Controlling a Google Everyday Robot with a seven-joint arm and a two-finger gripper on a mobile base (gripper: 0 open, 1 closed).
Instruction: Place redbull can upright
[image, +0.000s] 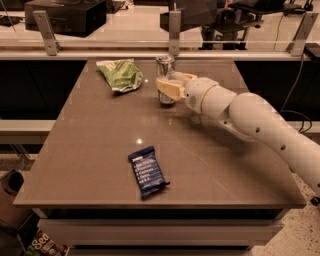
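Observation:
The redbull can (164, 66) is a slim silvery can standing upright at the far middle of the brown table (100, 150). Its base is at or just above the tabletop. My gripper (172, 84) reaches in from the right on a white arm (250, 117). Its cream fingers (167, 90) are closed around the can's middle, one on the near side and one on the far side. The fingers hide the can's mid section.
A green chip bag (120, 75) lies at the far left of the table, left of the can. A dark blue snack bar wrapper (147, 171) lies near the front edge. A rail with metal posts (173, 32) runs behind the table.

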